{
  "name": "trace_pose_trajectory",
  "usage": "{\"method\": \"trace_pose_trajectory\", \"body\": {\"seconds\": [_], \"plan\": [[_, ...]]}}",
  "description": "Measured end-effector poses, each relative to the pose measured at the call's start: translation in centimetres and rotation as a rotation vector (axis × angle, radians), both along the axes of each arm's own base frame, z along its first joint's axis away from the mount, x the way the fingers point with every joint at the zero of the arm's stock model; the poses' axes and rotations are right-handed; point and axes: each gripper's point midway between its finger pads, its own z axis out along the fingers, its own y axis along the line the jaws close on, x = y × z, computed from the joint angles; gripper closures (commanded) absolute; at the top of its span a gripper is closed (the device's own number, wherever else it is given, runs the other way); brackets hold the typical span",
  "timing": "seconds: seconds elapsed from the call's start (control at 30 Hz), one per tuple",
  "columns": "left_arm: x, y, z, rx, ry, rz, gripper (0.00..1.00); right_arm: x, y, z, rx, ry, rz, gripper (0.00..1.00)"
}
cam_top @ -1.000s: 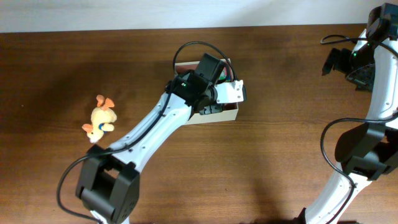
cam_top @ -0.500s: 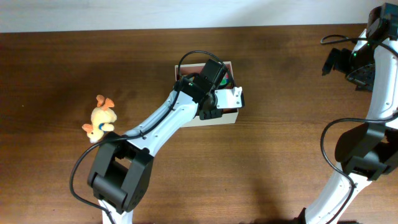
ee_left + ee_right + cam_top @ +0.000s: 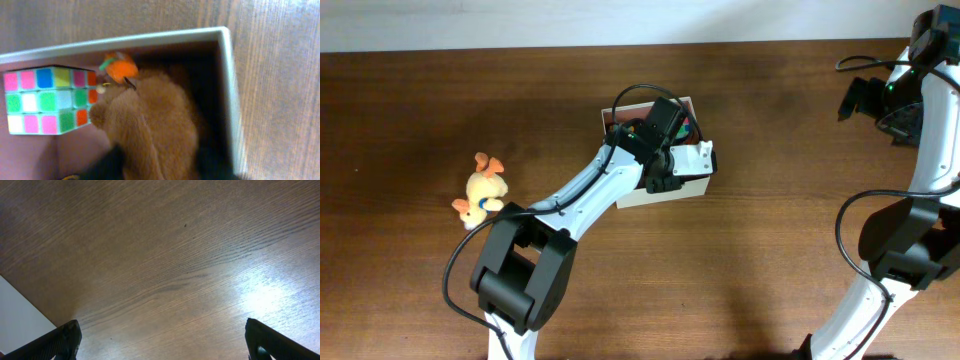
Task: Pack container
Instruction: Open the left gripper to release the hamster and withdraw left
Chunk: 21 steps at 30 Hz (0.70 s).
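Near the middle of the table [image 3: 770,250], towards its far edge, the container [image 3: 665,195] is seen directly beneath the left gripper [image 3: 162,167], which reaches down into its right part. A brown plush toy [image 3: 150,130] is flanked by the dark fingers [image 3: 116,162], but whether it is clamped cannot be told. A coloured cube [image 3: 47,100] is lodged at the back right inside the container, touching the plush. At the far right, well apart from the container, the right gripper [image 3: 162,340] is held over bare wood with its fingers spread wide. A yellow plush toy [image 3: 480,192] is left lying at the left.
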Motion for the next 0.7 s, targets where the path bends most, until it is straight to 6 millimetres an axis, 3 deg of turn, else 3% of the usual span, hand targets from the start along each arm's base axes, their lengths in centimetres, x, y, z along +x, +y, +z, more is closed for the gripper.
{"method": "trace_pose_trajectory", "body": {"seconds": [0.3,0.4,0.53,0.7], "plan": [[1.8,0.0,1.6,0.003,-0.061,0.071,0.01,0.0,0.0,0.0,0.0,0.0,-0.001,0.01],[3.0,-0.4,3.4,-0.017,-0.104,0.097,0.01,0.0,0.0,0.0,0.0,0.0,0.001,0.01],[4.2,-0.4,7.9,-0.079,-0.176,0.178,0.01,0.0,0.0,0.0,0.0,0.0,0.0,0.01],[3.7,0.5,13.9,-0.18,-0.22,0.28,0.01,0.0,0.0,0.0,0.0,0.0,0.0,0.01]]}}
